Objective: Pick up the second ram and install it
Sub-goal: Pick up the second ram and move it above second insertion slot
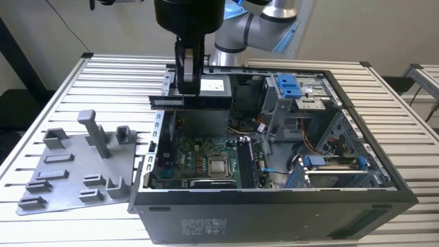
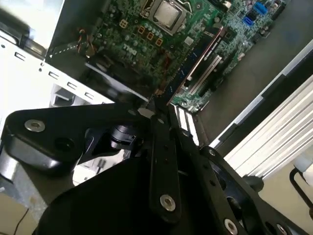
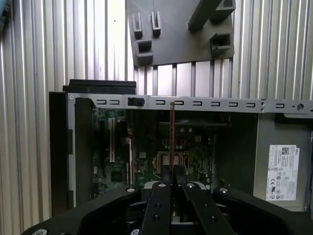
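Black second ram [image 1: 168, 102] is clamped in my gripper [image 1: 188, 94], the fingers pinched shut on its upper edge and the stick level with its long side horizontal. The pale label end points to the exterior view's left. The stick hangs in the air above the rim of the open computer case [image 1: 274, 206], at the case's far side toward the exterior view's left. It sits in front of the silver power supply [image 1: 214, 87], well above the motherboard [image 1: 205, 154], and is not seated in any slot. In the first wrist view the second ram [image 3: 172, 127] is a thin edge-on line running out from between my gripper [image 3: 172, 169] tips, drawn across the motherboard [image 3: 146, 147] and the CPU socket [image 3: 172, 159]. In the second wrist view my gripper [image 2: 164, 111] linkages are dark in the foreground, with the motherboard [image 2: 142, 44] and CPU socket [image 2: 168, 12] beyond. I cannot pick the stick out cleanly there. A grey plastic holder tray [image 1: 72, 193] lies on the slatted metal table [image 1: 116, 72] just beside the case, on the exterior view's left. A grey T-shaped post [image 1: 96, 134] stands upright on it. Blue drive caddy [image 1: 288, 85] is at the far side of the case.
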`<state>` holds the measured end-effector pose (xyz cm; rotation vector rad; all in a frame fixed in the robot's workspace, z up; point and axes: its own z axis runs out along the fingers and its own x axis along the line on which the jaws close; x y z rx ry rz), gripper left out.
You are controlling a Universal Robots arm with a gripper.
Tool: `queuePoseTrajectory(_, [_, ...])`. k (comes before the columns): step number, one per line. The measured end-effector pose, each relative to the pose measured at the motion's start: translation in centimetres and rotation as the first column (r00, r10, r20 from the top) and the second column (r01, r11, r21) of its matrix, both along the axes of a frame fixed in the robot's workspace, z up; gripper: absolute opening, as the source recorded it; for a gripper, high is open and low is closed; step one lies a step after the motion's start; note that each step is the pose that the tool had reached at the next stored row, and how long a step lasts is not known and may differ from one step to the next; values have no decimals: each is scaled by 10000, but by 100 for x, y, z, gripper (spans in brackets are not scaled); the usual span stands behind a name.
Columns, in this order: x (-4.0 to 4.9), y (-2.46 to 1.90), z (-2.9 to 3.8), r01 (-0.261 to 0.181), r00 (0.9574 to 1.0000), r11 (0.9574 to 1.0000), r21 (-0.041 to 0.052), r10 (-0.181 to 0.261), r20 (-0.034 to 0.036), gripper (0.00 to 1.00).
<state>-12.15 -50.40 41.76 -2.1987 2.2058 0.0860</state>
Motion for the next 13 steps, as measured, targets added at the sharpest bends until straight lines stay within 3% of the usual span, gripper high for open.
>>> queuePoseTrajectory(13, [342,10,0,158,9999,9999,-1,-158,0,14])
